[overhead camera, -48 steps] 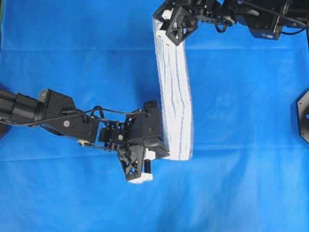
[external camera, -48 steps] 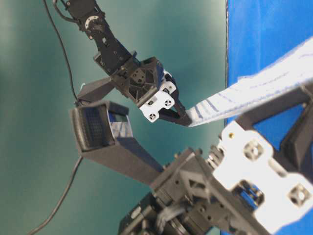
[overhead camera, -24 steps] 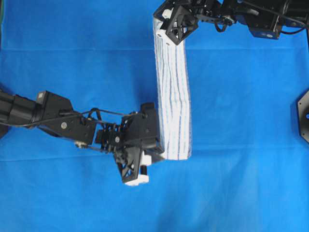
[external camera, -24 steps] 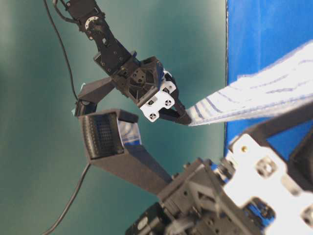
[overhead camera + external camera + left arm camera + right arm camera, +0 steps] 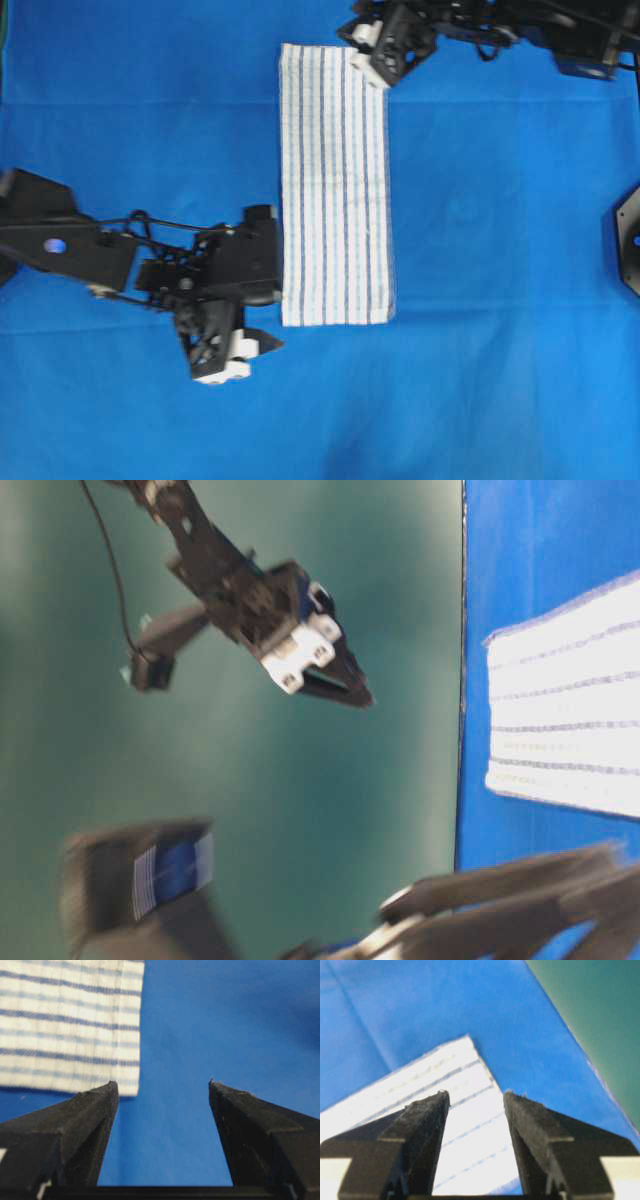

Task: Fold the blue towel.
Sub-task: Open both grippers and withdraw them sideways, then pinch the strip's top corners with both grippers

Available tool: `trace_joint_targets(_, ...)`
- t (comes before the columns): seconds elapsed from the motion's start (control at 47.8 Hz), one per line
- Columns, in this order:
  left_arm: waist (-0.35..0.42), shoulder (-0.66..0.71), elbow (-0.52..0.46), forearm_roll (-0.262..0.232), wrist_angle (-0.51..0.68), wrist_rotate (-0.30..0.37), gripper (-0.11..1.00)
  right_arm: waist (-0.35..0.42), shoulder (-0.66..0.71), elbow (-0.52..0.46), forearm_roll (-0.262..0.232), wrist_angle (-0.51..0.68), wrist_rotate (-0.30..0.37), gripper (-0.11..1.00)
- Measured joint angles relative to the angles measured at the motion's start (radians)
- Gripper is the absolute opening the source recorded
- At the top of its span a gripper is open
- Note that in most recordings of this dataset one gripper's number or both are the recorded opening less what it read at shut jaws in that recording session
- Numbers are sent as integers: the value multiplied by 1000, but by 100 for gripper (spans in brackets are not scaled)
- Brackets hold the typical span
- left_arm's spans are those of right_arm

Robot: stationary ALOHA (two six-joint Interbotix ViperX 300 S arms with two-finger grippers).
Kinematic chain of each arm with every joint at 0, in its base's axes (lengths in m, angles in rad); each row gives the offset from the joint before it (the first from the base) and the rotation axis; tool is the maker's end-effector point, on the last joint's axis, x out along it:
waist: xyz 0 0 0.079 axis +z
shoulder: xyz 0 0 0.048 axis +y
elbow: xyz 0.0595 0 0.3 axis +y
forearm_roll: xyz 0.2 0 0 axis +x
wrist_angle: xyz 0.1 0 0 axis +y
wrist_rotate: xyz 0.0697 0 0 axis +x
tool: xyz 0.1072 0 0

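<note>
Where the blue table covering (image 5: 500, 250) ends, a green backdrop (image 5: 300, 780) begins.

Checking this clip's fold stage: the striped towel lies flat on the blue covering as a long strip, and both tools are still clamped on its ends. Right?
Not quite. The striped towel does lie flat as a long strip on the blue covering, but both tools are open and clear of it: the wrist views show the left tool and right tool with empty jaws.
</note>
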Motion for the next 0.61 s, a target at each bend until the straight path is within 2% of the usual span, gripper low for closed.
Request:
trace_joint_targets(0.209,9,-178,104,2,-37,23,65,31,-190,170,-2,-69,0,53)
trace_joint_targets(0.397,64,-328,229,2,-207,75,65,117,-387,351,-2,-213,14,53)
trace_joint_targets(0.607,143,-476,351,3,-390,184,65,225,-594,499,-2,-313,20,53)
